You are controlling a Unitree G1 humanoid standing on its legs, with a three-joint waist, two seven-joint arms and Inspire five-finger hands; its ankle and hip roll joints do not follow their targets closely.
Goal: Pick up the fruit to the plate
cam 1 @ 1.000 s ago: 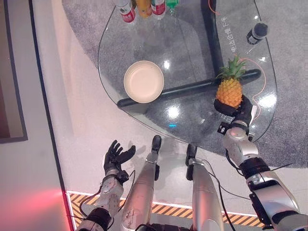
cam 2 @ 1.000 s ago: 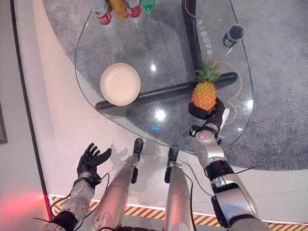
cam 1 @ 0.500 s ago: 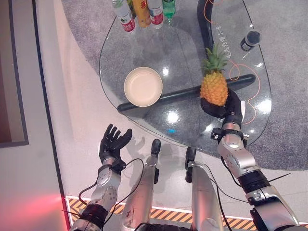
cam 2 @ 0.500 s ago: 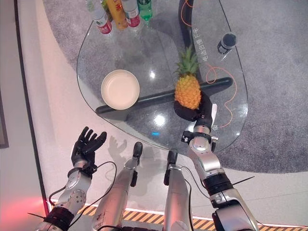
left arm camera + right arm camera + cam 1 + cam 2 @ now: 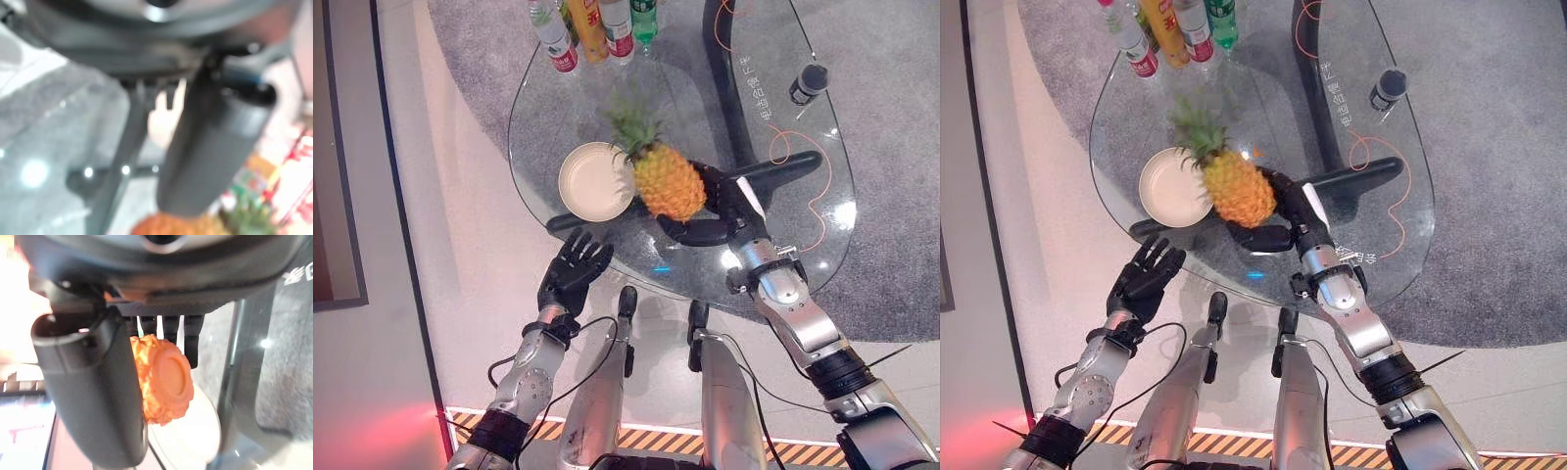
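- Right hand [image 5: 710, 211] gripped the pineapple [image 5: 668, 181] round its body, held tilted beside the plate [image 5: 592, 181] over the table [image 5: 803, 235]
- Likely heavy, rigid, rough; best gripped mid-body, not by the crown
- Left hand [image 5: 570, 276] hung with its fingers spread and slack

Silver-grey left arm [image 5: 524, 377] and right arm [image 5: 798, 318], smooth, round and shiny, each with a wide black band lower down. Black left hand [image 5: 570, 277] with thin, ridged fingers [image 5: 590, 252]. Black right hand [image 5: 720, 201] too, with a white cover [image 5: 749, 199] along the back.
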